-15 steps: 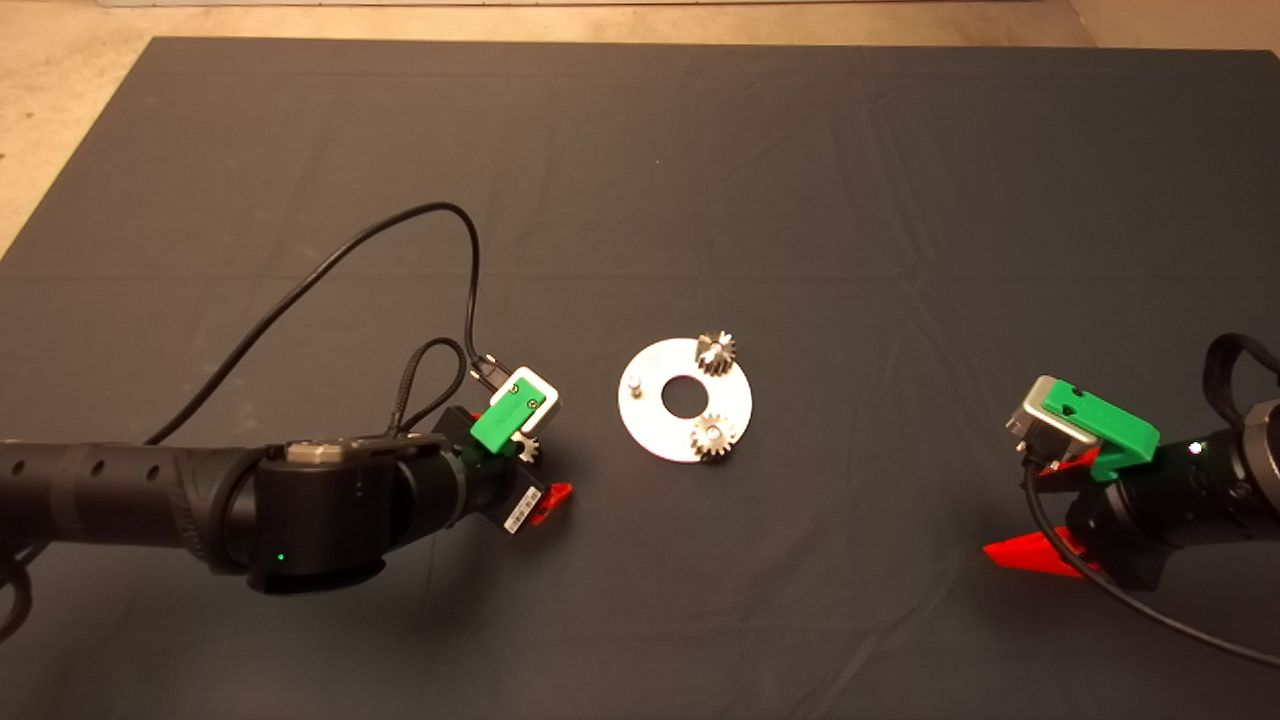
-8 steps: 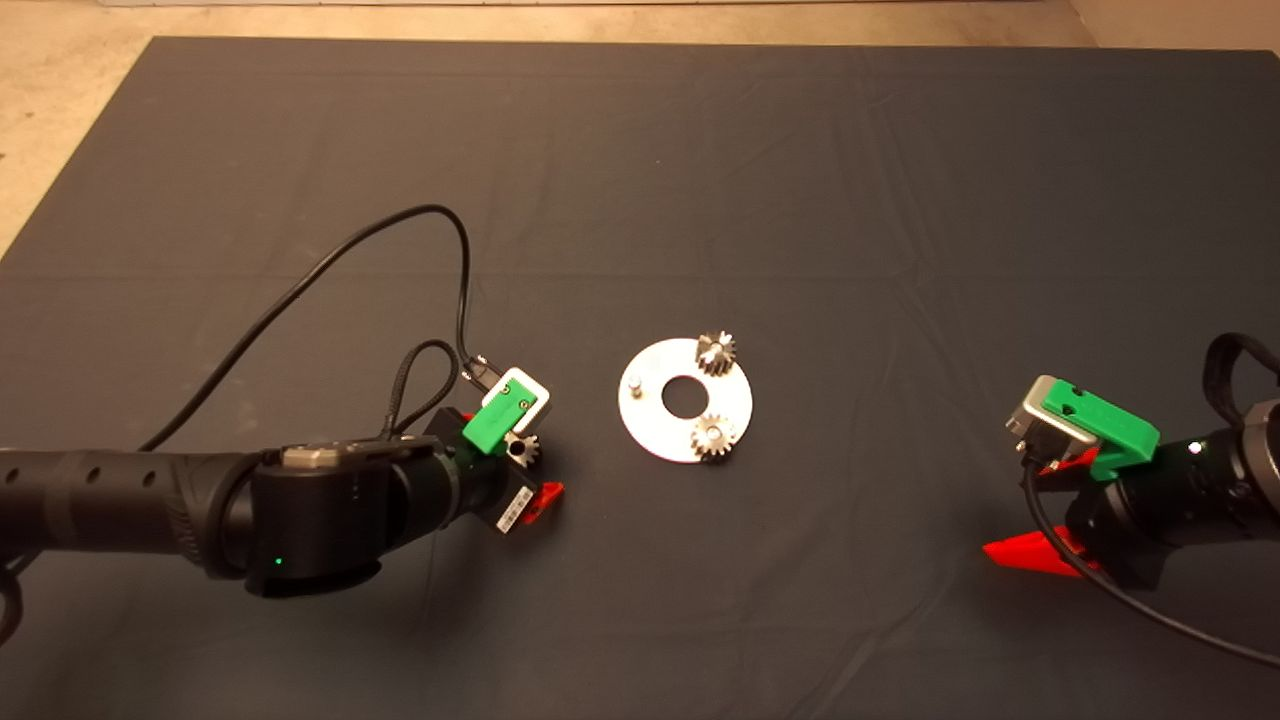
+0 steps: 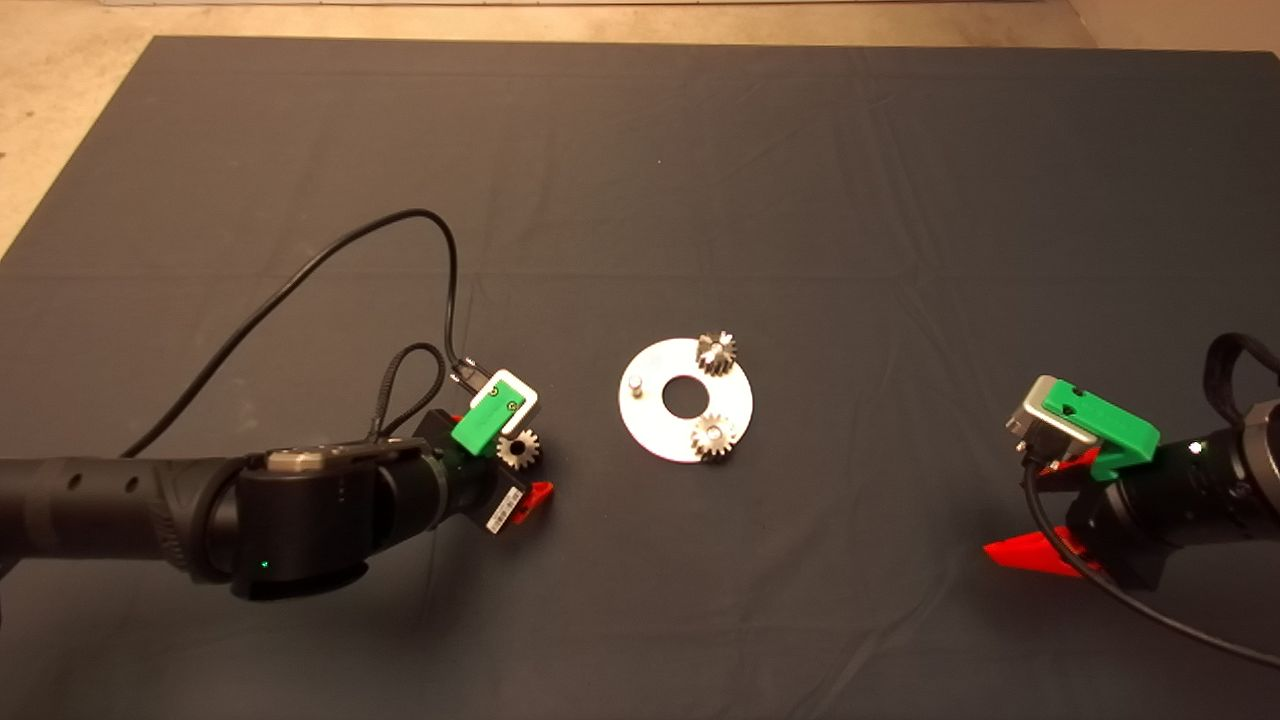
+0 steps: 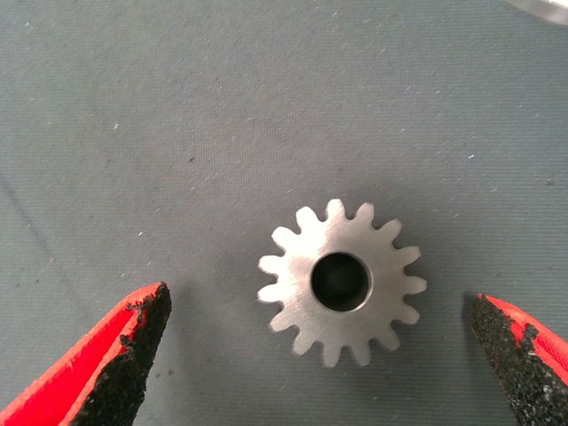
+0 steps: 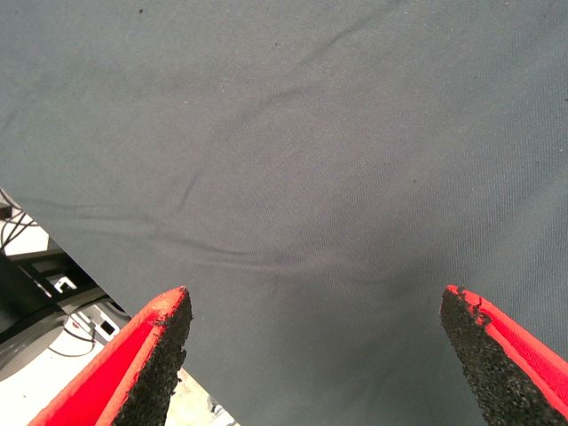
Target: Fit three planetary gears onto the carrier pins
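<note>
Wide open, the left gripper (image 4: pixel 319 355) holds nothing: in the left wrist view its two red fingers (image 4: pixel 124 355) stand well apart on either side of the loose gear (image 4: pixel 340 282), which lies flat on the mat (image 3: pixel 640 180) between them with clear gaps both ways. In the head view that gear (image 3: pixel 518 448) sits left of centre, near the round metal disc (image 3: pixel 650 430) but off it.

Over the last second the left arm has slid back toward the left edge of the frame. A second ago its green camera mount hid most of the gear; now the whole cog shows just beside it. The gear itself has not moved, so it looks as though the arm is lining up for the pick rather than having grasped anything.

On the disc, one gear (image 3: pixel 716 352) sits at the upper right and another (image 3: pixel 713 435) at the lower right, each on a pin. A bare pin (image 3: pixel 634 383) stands at the disc's left side, so the job seems two thirds done, and the loose gear belongs there.

Idle at the lower right of the frame, the right gripper (image 5: pixel 315 355) is partly open and empty, with only mat between its fingers.
</note>
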`<action>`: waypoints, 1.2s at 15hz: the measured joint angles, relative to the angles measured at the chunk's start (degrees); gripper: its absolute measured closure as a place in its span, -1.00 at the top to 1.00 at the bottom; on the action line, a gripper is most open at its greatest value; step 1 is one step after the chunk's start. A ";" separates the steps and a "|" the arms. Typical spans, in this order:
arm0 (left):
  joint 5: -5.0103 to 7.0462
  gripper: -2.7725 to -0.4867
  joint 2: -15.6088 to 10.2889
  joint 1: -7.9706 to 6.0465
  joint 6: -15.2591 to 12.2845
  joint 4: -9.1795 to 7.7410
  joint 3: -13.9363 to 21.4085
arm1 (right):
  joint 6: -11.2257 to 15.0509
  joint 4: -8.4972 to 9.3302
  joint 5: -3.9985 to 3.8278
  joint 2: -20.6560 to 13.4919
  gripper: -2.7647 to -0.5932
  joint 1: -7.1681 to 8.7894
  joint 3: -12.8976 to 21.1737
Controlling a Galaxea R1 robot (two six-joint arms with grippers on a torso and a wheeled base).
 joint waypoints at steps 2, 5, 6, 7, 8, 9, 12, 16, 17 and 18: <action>-0.82 0.61 0.11 0.00 0.00 0.00 0.00 | 0.00 0.00 -0.05 0.00 0.36 -0.02 0.00; -0.85 0.45 0.16 -0.02 0.00 0.00 0.00 | 0.00 0.00 -0.05 -0.02 0.36 -0.01 0.00; -0.85 0.42 0.16 -0.02 0.00 0.00 0.00 | 0.00 0.00 -0.05 -0.02 0.36 0.00 0.00; -0.85 0.42 0.16 -0.01 0.00 0.00 0.00 | 0.00 -0.02 -0.05 -0.02 0.36 -0.01 0.00; -0.85 0.36 0.18 -0.02 0.00 0.00 0.00 | 0.00 -0.02 -0.02 -0.11 0.36 -0.02 0.00; -0.86 0.31 0.18 -0.01 0.00 0.00 0.00 | 0.00 -0.02 -0.05 -0.17 0.36 -0.01 0.00; -1.73 0.17 0.18 -0.01 0.00 0.02 -0.02 | 0.00 -0.02 -0.02 -0.17 0.36 -0.02 0.00; -1.76 0.08 0.16 0.00 0.00 0.22 -0.39 | 0.00 -0.02 -0.02 -0.17 0.36 0.00 0.00; -1.76 0.05 0.18 0.00 0.00 0.21 -0.44 | 0.00 -0.02 -0.02 -0.17 0.36 -0.01 0.00; -1.76 0.05 0.16 0.00 0.00 0.22 -0.56 | 0.00 -0.02 -0.02 -0.17 0.36 -0.02 0.00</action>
